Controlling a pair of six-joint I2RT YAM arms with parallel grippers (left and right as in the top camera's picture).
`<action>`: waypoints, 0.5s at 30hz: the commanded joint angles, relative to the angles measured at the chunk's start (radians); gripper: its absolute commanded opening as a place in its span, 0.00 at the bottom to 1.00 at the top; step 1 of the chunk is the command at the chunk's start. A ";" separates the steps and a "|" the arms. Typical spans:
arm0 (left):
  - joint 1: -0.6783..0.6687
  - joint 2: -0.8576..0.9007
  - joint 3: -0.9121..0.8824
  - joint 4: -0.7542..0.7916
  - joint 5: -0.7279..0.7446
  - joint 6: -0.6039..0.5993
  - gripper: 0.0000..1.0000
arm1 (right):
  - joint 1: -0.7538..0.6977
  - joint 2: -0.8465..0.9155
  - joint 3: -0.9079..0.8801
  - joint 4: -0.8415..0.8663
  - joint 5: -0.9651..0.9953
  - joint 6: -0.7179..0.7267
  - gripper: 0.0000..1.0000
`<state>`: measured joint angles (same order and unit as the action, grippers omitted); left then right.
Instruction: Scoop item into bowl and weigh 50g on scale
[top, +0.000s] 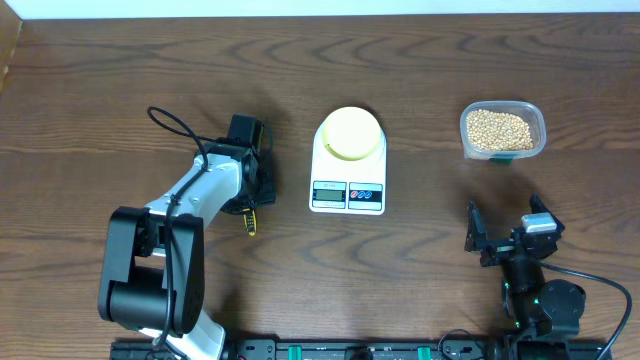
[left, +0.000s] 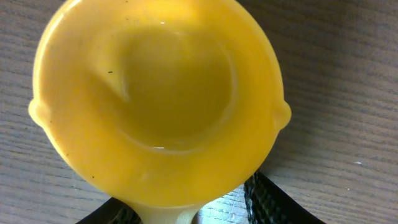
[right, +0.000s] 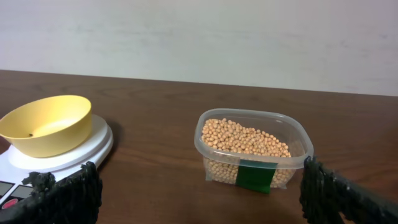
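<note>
Grains, too many to count, lay heaped in one clear container on the worktop, at 3 o'clock from the single scale. None had reached the one bowl, which sat at the platform's 12 o'clock end, seemingly ready for weighing. One yellow scoop, empty, sat at the left gripper, at 9 o'clock from the scale; whether the gripper clamped its handle I could not tell. Right gripper, at 6 o'clock from the container, gaped wide, holding nothing.
</note>
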<state>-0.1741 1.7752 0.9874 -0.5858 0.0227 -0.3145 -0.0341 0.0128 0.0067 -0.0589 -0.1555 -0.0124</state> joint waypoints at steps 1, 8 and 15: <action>-0.002 0.019 -0.021 0.001 -0.017 0.002 0.49 | 0.002 -0.003 -0.001 -0.004 0.007 -0.011 0.99; -0.002 0.019 -0.022 0.001 -0.017 -0.006 0.44 | 0.002 -0.003 -0.001 -0.004 0.007 -0.011 0.99; -0.002 0.019 -0.022 0.002 -0.017 -0.006 0.39 | 0.002 -0.003 -0.001 -0.004 0.007 -0.011 0.99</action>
<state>-0.1741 1.7756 0.9874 -0.5831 0.0227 -0.3172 -0.0341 0.0128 0.0067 -0.0589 -0.1555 -0.0120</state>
